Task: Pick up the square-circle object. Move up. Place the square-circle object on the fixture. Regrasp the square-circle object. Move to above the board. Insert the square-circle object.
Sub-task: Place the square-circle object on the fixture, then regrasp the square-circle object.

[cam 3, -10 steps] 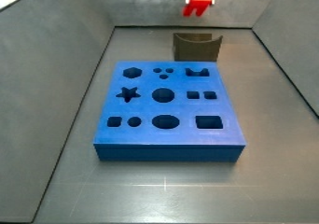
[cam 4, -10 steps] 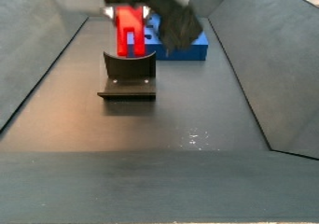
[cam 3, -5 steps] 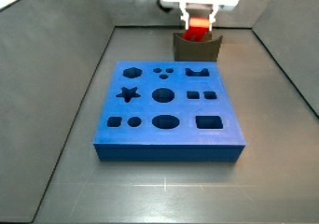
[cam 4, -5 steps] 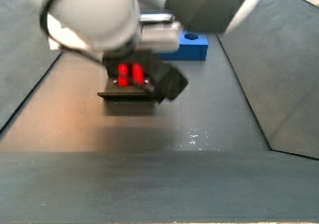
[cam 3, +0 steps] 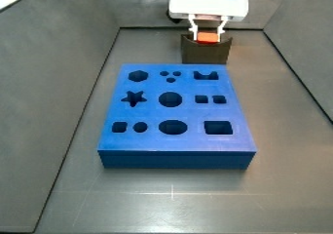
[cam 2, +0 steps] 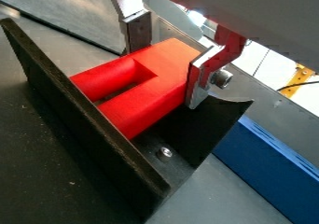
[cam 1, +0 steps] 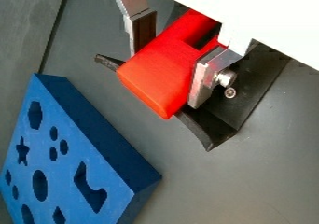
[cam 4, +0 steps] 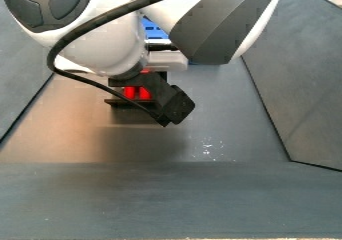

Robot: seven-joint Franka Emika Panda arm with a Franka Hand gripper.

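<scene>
The red square-circle object (cam 1: pixel 162 74) lies in the dip of the dark fixture (cam 1: pixel 234 111), its two prongs and slot plain in a wrist view (cam 2: pixel 118 92). My gripper (cam 1: pixel 173 71) is shut on it, a silver finger (cam 2: pixel 134 32) pressed on each side. In a side view the gripper (cam 3: pixel 208 35) hangs low over the fixture (cam 3: pixel 205 53) at the far end of the floor, behind the blue board (cam 3: pixel 176 116). From the opposite side the arm hides most of it; only a bit of red object (cam 4: pixel 134 92) shows above the fixture's base (cam 4: pixel 134 108).
Sloping grey walls (cam 3: pixel 78 72) enclose the floor on both sides. The blue board (cam 1: pixel 56 167) with its cut-out holes lies just beside the fixture. The bulky arm (cam 4: pixel 147 24) fills the upper half of a side view.
The gripper has come down with the red object from above the fixture until the object rests in the fixture's dip. The board has not moved.
</scene>
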